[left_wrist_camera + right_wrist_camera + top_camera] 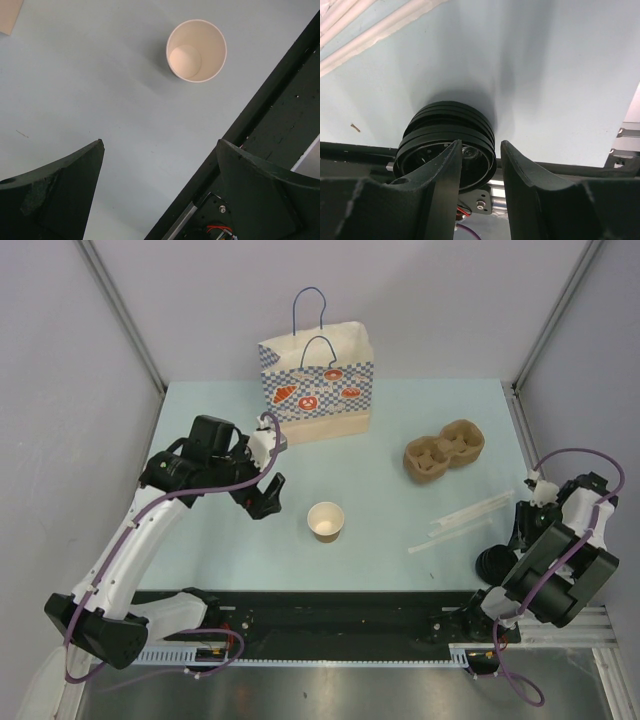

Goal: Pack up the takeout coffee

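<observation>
While my left gripper [160,145] hung spread wide over the smooth pale table [75,90], holding nothing | paper cup [196,50], round, white inside, lidless, stood upright just ahead, mid-table | right gripper [480,146] was narrow, straddling the rim of the ribbed black plastic lid stack [445,122], couldn't tell if it was pinching

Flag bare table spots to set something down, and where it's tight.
Bare: between the bag and the cup; between the cup and the straws; far right corner behind the carrier. Tight: near right edge, where straws and lid stack crowd.
</observation>
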`<state>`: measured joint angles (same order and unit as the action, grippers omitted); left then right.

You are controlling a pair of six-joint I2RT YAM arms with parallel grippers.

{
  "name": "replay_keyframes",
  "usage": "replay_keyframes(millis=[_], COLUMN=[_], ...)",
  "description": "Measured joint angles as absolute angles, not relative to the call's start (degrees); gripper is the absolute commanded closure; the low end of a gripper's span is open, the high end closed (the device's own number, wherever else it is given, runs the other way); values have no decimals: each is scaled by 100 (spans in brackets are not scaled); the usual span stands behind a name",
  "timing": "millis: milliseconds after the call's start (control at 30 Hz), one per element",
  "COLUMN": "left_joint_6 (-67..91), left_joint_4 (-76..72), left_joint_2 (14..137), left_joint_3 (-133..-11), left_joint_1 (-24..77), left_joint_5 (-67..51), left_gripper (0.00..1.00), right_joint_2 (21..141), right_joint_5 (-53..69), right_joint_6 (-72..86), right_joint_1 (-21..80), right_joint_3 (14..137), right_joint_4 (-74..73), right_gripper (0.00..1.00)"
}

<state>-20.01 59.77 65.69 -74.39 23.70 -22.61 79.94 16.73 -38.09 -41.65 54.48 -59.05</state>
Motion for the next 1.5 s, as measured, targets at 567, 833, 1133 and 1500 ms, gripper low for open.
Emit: replay_keyframes(millis=[567, 833, 1133, 1500], left_joint_6=[-2008, -2010, -2014, -2012], left_joint_4=[5977, 6012, 6051, 6060], left_joint_2=[6569, 6569, 6600, 6617], left_joint_3=[-7439, -7439, -7454, -7461], left_joint_1=[2390, 2403, 2432, 2445], left_joint_5=[-2204, -2156, -2130, -2117], left_gripper=[1, 1, 1, 1], right_joint_2=[7679, 7542, 7784, 8003], right_joint_5=[1645, 1680, 1680, 1614], right_joint_6=[-3931, -4165, -4335, -4307], right_joint_1=[-4134, -4276, -4375, -4375], right_joint_3=[5247, 5247, 5247, 5245], right_joint_4=[-6023, -6361, -6549, -6287], right_gripper=[56, 55, 57, 66])
